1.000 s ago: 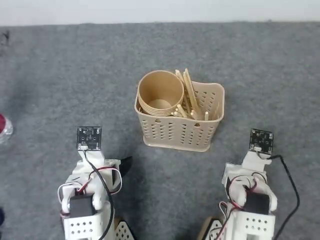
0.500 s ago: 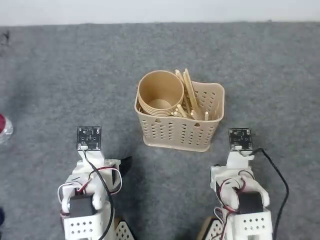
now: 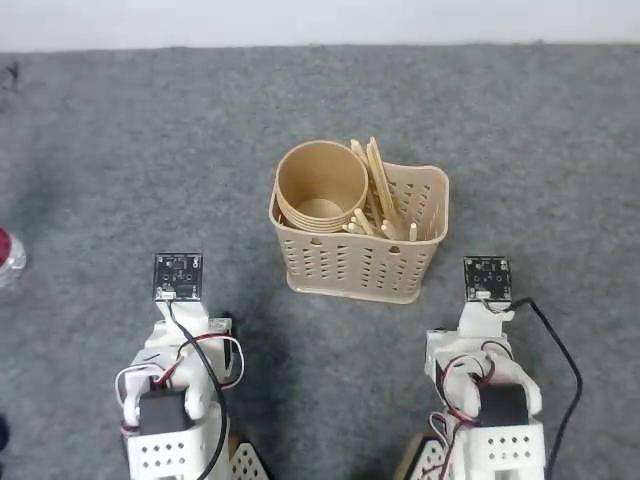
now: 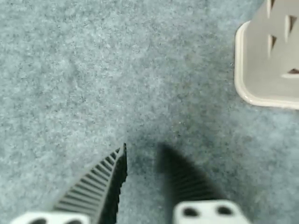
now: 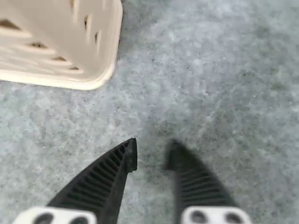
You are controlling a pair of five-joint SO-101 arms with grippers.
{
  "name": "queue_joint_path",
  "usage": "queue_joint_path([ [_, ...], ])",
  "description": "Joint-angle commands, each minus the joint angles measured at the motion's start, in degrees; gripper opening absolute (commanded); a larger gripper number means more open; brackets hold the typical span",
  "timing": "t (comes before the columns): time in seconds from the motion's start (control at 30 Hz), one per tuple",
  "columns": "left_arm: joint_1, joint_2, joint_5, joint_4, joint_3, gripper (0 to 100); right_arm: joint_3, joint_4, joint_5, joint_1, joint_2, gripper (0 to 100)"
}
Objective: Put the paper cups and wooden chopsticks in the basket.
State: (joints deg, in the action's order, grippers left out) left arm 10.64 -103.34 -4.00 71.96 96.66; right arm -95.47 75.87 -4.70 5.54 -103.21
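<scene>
The beige slotted basket stands mid-table on the grey carpet. Stacked paper cups sit upright in its left part. Several wooden chopsticks lean in its right part. My left arm rests near the front edge, left of the basket. Its gripper hangs low over bare carpet, partly open and holding nothing, with a basket corner off to one side. My right arm rests front right. Its gripper is also partly open and holds nothing, with the basket's base close ahead.
A small red and clear object lies at the table's left edge. A pale wall strip runs along the far side. Open carpet surrounds the basket on all sides.
The left gripper's black jaw, sticking out sideways before, has swung in but not shut. The right arm shifted left toward the basket's front corner, then settled.
</scene>
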Motion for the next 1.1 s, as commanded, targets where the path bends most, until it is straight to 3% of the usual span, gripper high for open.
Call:
queue_joint_path([
  [0.0,0.0,-0.7,-0.53,0.26,-0.31,1,-0.97,-0.92,0.18,-0.13,-0.48,3.3],
  [1.07,-0.09,-0.79,-0.62,0.35,-0.31,1,-0.97,-0.92,0.09,0.04,-0.66,0.8],
])
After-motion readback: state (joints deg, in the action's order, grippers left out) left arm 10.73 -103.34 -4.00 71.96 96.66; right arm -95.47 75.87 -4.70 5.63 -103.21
